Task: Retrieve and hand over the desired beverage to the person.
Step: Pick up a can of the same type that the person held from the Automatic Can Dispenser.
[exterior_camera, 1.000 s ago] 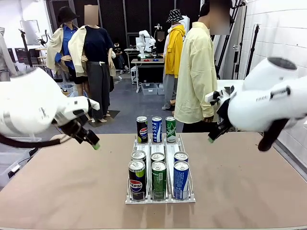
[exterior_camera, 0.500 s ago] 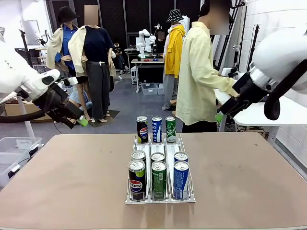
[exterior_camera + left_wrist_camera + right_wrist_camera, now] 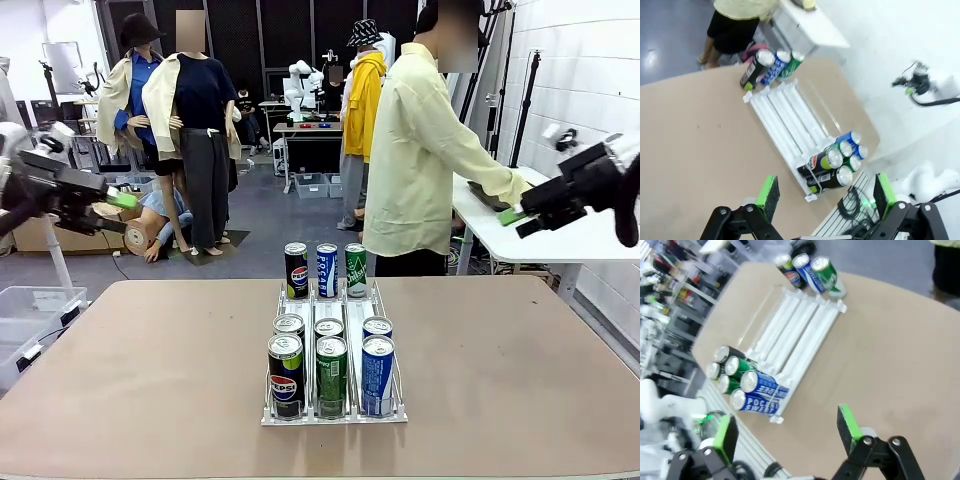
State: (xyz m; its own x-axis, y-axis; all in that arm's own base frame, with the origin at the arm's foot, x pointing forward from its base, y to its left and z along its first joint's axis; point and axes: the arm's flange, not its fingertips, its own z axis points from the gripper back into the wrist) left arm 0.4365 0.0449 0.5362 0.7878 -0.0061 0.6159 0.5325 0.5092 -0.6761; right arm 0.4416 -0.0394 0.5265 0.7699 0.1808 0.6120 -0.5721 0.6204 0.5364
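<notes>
across the front view, both arms have pulled back since a second ago. then they hung low on either side of the rack; now the left gripper (image 3: 122, 200) sits out at 9 o'clock and the right gripper (image 3: 512, 216) at 3 o'clock, both raised well off the table (image 3: 150, 380). each pincer is open, its green pads spread wide with nothing between them. both wrist views look down past those pads at the table from high up.

the person (image 3: 415, 150) has changed too, from standing side-on with arms down to reaching a hand out to a white side table (image 3: 575, 248) at 3 o'clock. the cans (image 3: 332, 372) have not moved.

nine cans stand upright in a clear three-lane rack (image 3: 335, 415), long axes vertical, tops up. the rack's own long axis runs from 6 to 12 o'clock at the middle of the table. six cans sit in two rows at its 6 o'clock end and three in one row at its 12 o'clock end, with bare lanes between. they are black, green and blue. the person stands beyond the far edge, at about 1 o'clock from the rack, body turned toward 3 o'clock.

the table top is plain tan and matte. around it is a workshop with a grey floor (image 3: 270, 215), a white wall (image 3: 590, 70) at 3 o'clock and dark panels at 12 o'clock.
</notes>
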